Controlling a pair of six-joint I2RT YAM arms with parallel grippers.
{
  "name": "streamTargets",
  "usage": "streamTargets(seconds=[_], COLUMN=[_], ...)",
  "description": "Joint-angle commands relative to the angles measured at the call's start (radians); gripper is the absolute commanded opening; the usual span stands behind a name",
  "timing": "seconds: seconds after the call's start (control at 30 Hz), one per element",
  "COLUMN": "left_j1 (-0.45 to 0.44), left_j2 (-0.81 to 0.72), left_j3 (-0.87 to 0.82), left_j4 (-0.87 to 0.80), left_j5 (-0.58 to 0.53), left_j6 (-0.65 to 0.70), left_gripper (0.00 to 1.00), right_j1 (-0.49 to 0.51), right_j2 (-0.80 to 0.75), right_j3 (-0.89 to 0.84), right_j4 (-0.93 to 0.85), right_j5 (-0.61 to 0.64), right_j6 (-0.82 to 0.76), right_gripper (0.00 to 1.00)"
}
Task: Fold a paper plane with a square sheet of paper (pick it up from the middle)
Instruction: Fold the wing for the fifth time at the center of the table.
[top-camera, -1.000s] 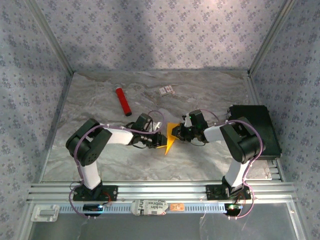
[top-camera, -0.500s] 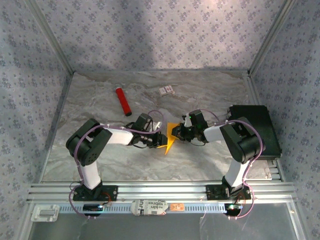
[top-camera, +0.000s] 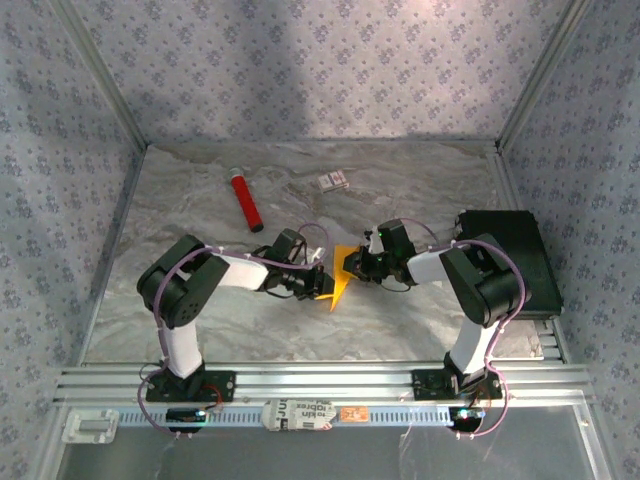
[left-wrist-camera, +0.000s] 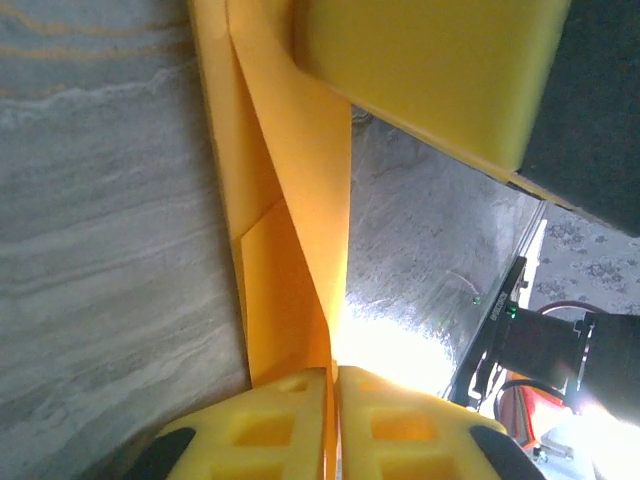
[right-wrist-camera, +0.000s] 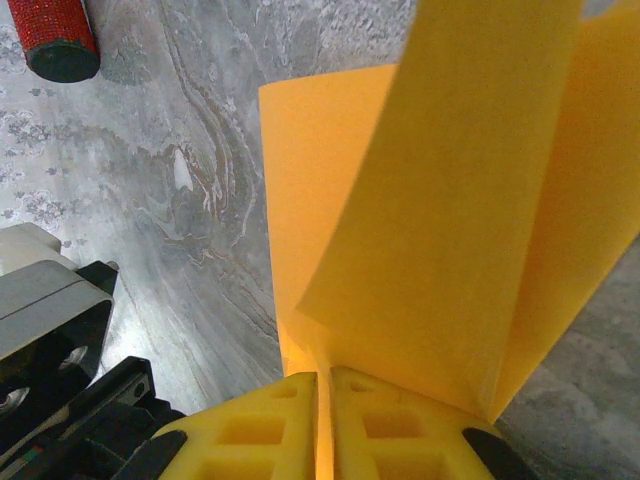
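The orange-yellow sheet of paper is folded into a narrow pointed shape and held just above the middle of the table, its tip pointing toward the near edge. My left gripper is shut on its left side. In the left wrist view the yellow pads pinch a folded edge of the paper. My right gripper is shut on the upper right part. Seen from the right wrist, the paper rises from between the closed pads in overlapping flaps. The right gripper's yellow finger shows close by in the left wrist view.
A red cylindrical tube lies at the back left, also seen as the tube from the right wrist. A small white card lies behind the grippers. A black box sits at the right edge. An aluminium rail runs along the front.
My left gripper has closed tighter on the paper and its arm has shifted slightly. The paper and the right gripper have stayed in place.
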Motion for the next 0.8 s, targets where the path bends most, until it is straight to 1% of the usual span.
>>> streamTargets(seconds=[0.0, 0.17, 0.4, 0.5, 0.6, 0.63, 0.77], left_j1=[0.004, 0.003, 0.002, -0.001, -0.001, -0.001, -0.003], left_j2=[0.014, 0.031, 0.041, 0.044, 0.029, 0.025, 0.019], left_j3=[-0.008, -0.019, -0.052, -0.054, -0.055, -0.053, -0.052], left_j4=[0.006, -0.014, -0.018, -0.023, -0.037, -0.039, -0.047], left_j5=[0.041, 0.062, 0.082, 0.092, 0.082, 0.084, 0.095], left_j6=[0.010, 0.019, 0.026, 0.029, 0.036, 0.036, 0.042], left_gripper=[0.07, 0.03, 0.03, 0.05, 0.11, 0.12, 0.10], right_j1=[0.016, 0.019, 0.024, 0.027, 0.028, 0.027, 0.028], right_j2=[0.053, 0.067, 0.080, 0.084, 0.083, 0.083, 0.084], right_j3=[-0.002, 0.002, 0.003, 0.007, 0.009, 0.011, 0.013], right_j4=[-0.088, -0.103, -0.119, -0.123, -0.133, -0.136, -0.142], right_j5=[0.065, 0.075, 0.095, 0.098, 0.099, 0.101, 0.103], right_j6=[-0.016, -0.021, -0.020, -0.021, -0.024, -0.026, -0.026], right_gripper=[0.13, 0.13, 0.12, 0.12, 0.12, 0.12, 0.12])
